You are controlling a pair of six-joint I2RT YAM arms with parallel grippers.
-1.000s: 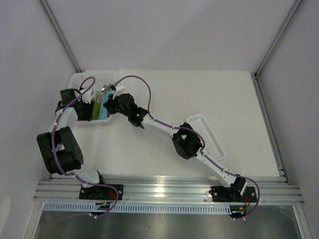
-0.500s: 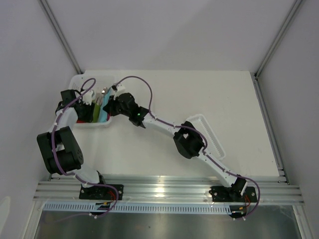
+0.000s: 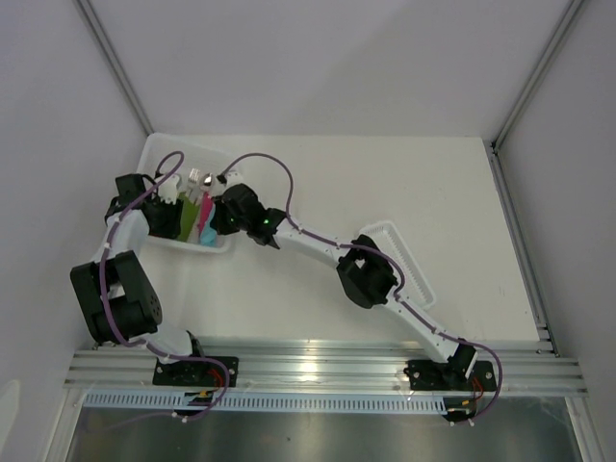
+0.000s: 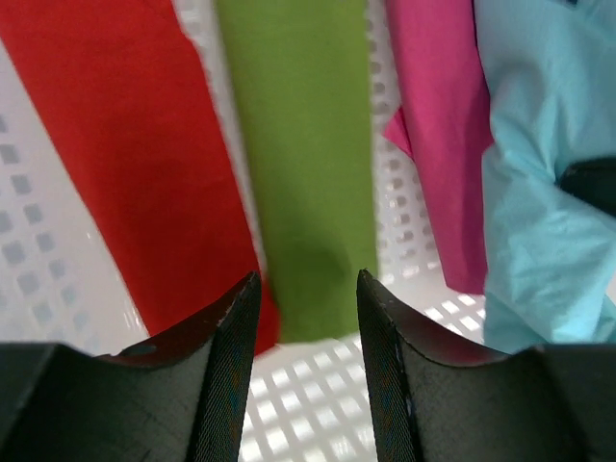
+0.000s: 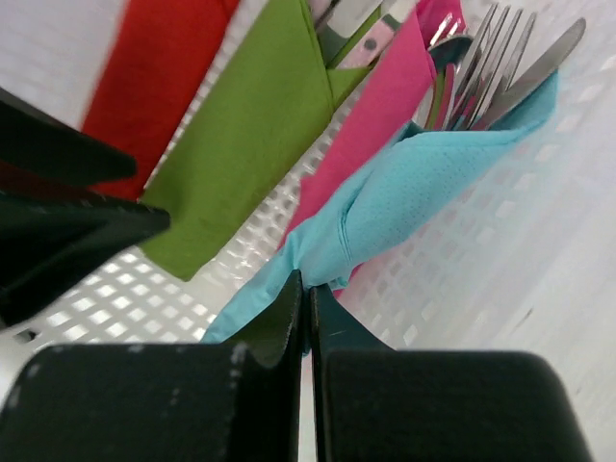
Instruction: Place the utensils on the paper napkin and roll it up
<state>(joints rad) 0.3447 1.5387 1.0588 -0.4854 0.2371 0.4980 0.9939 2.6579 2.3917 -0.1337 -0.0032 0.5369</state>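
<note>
The teal paper napkin (image 5: pixel 414 192) is rolled around the utensils (image 5: pixel 505 58), whose fork tines and knife blade stick out of its far end. It lies in a white basket (image 3: pixel 219 247) beside the pink roll. My right gripper (image 5: pixel 309 289) is shut on the napkin's near corner. In the top view the napkin (image 3: pixel 205 231) shows just left of the right gripper (image 3: pixel 216 219). My left gripper (image 4: pixel 308 281) hangs open over the basket floor. The near end of the green roll (image 4: pixel 303 164) lies just beyond its fingertips, and nothing is between them.
The basket also holds a red roll (image 4: pixel 125 164) and a pink roll (image 4: pixel 438 135); more cutlery tips (image 5: pixel 351 24) poke from them. A white slotted tray (image 3: pixel 404 260) lies on the table under the right arm. Walls close in on the left and right.
The basket has swung, its near right corner sliding toward the near right. The right gripper, still shut on the teal napkin, has shifted slightly nearer with it. The left gripper stays open.
</note>
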